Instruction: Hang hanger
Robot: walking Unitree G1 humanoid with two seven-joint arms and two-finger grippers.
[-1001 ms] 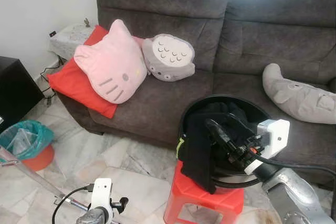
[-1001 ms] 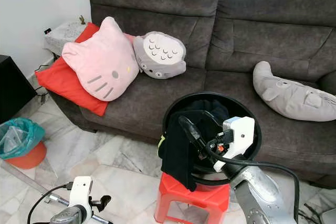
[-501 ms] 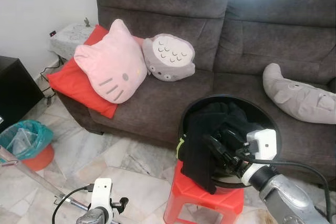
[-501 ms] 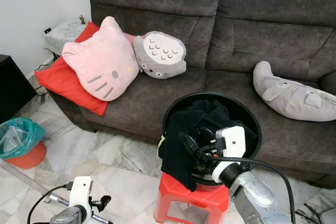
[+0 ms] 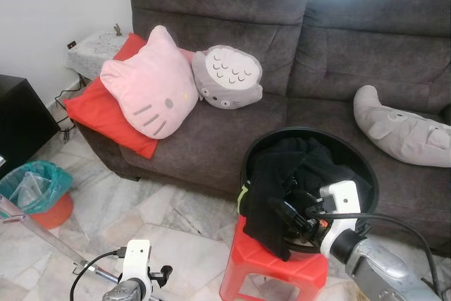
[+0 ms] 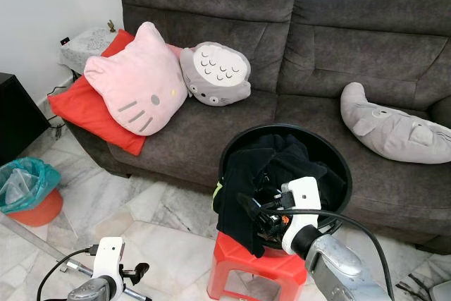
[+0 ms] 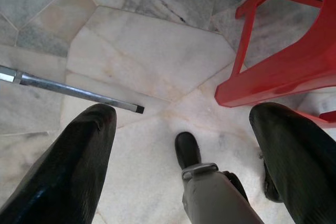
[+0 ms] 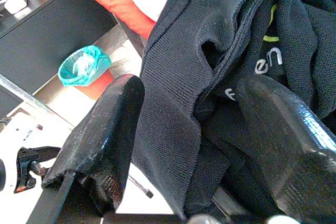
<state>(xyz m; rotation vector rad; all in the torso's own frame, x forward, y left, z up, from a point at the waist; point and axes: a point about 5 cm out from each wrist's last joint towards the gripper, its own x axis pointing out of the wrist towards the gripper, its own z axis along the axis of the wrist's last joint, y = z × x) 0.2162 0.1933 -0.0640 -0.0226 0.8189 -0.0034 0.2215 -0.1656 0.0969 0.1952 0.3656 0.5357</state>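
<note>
A round black basket (image 5: 361, 163) stands on a red plastic stool (image 5: 255, 264) in front of the sofa. Black clothes (image 5: 266, 199) fill it and hang over its near rim. My right gripper (image 5: 285, 213) is low at the basket's near side, open, with a fold of the black cloth (image 8: 178, 93) lying between its spread fingers (image 8: 107, 135). A white-lettered garment (image 8: 268, 59) lies deeper in the basket. My left gripper (image 7: 184, 114) hangs open over the marble floor, beside the stool's leg (image 7: 247, 51). I cannot make out a hanger.
A grey sofa (image 5: 225, 128) carries a pink cat cushion (image 5: 149, 82), a grey owl cushion (image 5: 227, 77), a red cushion (image 5: 99, 114) and a grey plush (image 5: 402, 128). A teal-lined bin (image 5: 34, 192), a black cabinet (image 5: 17, 121) and a slanted metal bar (image 5: 42, 234) are at the left.
My right gripper has come down and back from above the basket to its near rim, among the black clothes. The left arm has not moved.
</note>
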